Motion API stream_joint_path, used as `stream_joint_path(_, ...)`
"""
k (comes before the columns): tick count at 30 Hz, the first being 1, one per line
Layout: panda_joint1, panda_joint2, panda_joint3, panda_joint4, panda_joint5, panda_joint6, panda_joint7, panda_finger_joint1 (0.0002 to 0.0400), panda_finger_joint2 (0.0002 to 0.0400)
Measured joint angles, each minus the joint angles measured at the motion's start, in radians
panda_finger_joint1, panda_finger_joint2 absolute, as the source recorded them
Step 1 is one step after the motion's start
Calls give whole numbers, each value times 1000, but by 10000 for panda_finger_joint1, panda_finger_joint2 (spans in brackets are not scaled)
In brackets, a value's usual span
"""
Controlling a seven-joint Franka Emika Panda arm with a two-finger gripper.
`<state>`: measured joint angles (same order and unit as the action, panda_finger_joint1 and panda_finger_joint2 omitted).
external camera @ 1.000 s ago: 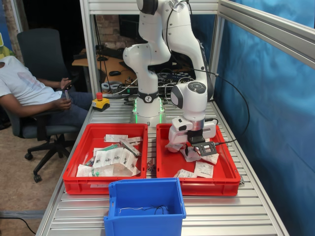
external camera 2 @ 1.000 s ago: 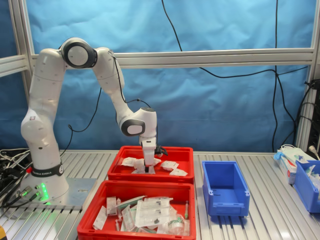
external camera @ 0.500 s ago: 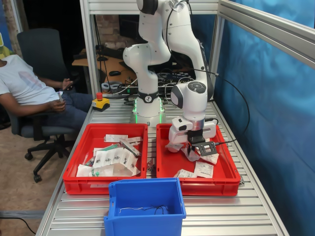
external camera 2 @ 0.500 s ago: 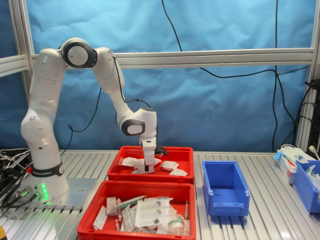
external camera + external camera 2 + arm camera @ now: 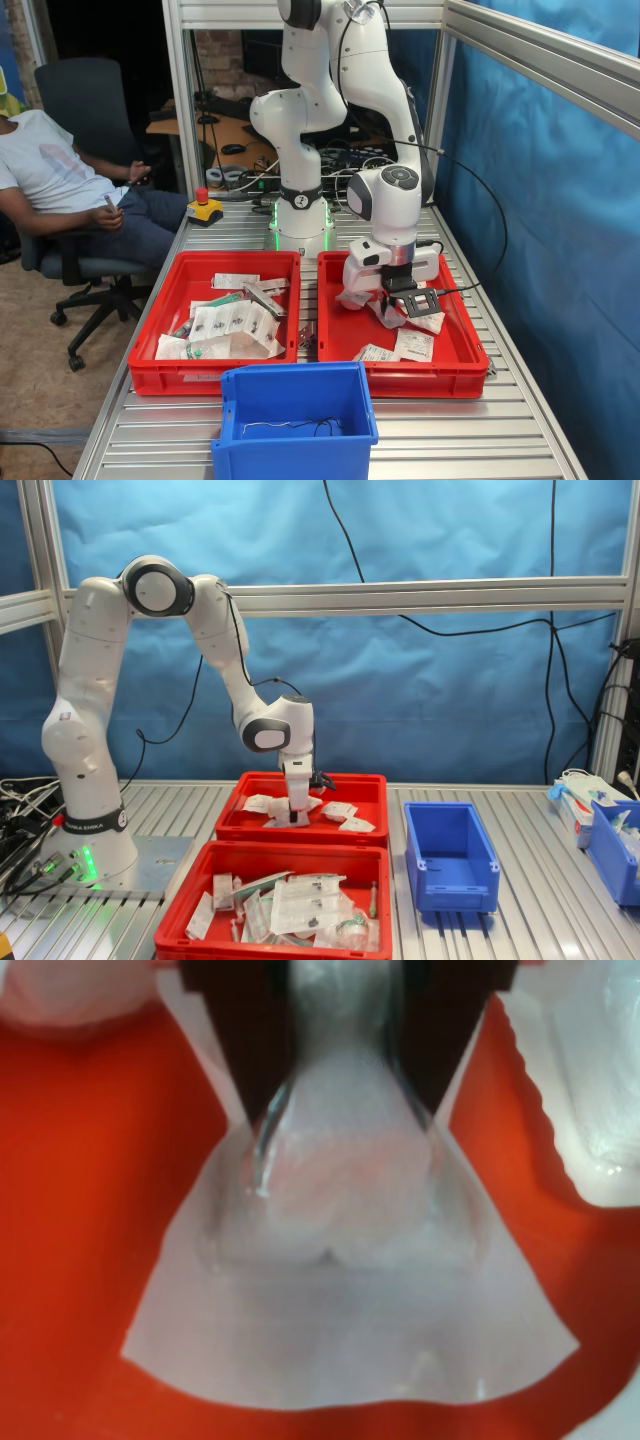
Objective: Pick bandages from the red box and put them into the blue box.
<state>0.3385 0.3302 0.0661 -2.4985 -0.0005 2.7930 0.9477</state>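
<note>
The red box (image 5: 420,372) holds a few white bandages (image 5: 413,345); it is the far tray in the second exterior view (image 5: 250,832). My gripper (image 5: 390,305) is down inside it (image 5: 293,820). In the wrist view my gripper (image 5: 345,1115) is shut, its dark fingers (image 5: 250,1050) pinching the top of a white sealed bandage (image 5: 340,1290) over the red floor. Loose bandages (image 5: 356,825) lie beside it. The blue box (image 5: 290,455) stands in front of the trays, and at the second exterior view's right (image 5: 455,890).
A twin red tray (image 5: 160,375) with long strip packs (image 5: 235,325) stands beside the red box. A red stop button (image 5: 204,205) sits by the arm's base. A person (image 5: 50,170) sits beyond the table. Another blue bin (image 5: 615,850) is at the second exterior view's right.
My arm and gripper have hardly moved; the gripper stays on the bandage. The seated person's hand has shifted.
</note>
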Motion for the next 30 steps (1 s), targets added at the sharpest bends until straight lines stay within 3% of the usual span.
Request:
stream_joint_path(18,0,-4,0,0,0,-9,0,62,62)
stream_joint_path(30,0,-103,-29,-18,0,-144,0,62,62)
